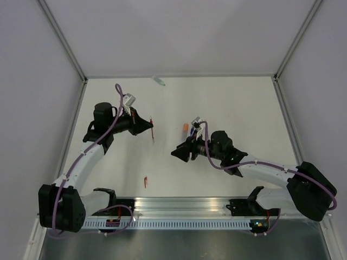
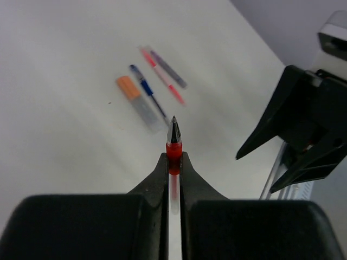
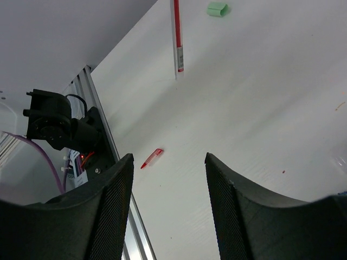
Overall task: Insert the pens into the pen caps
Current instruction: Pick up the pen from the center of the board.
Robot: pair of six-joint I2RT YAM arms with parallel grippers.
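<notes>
At frame centre the left gripper pinches a red pen, tip out — thin, stiff, light, likely slippery; grip near the tip. The right gripper gapes empty over the table.

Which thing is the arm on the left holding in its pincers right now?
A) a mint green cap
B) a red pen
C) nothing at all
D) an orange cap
B: in the left wrist view the left gripper is shut on the red pen, whose pointed tip sticks out past the fingers.
</notes>
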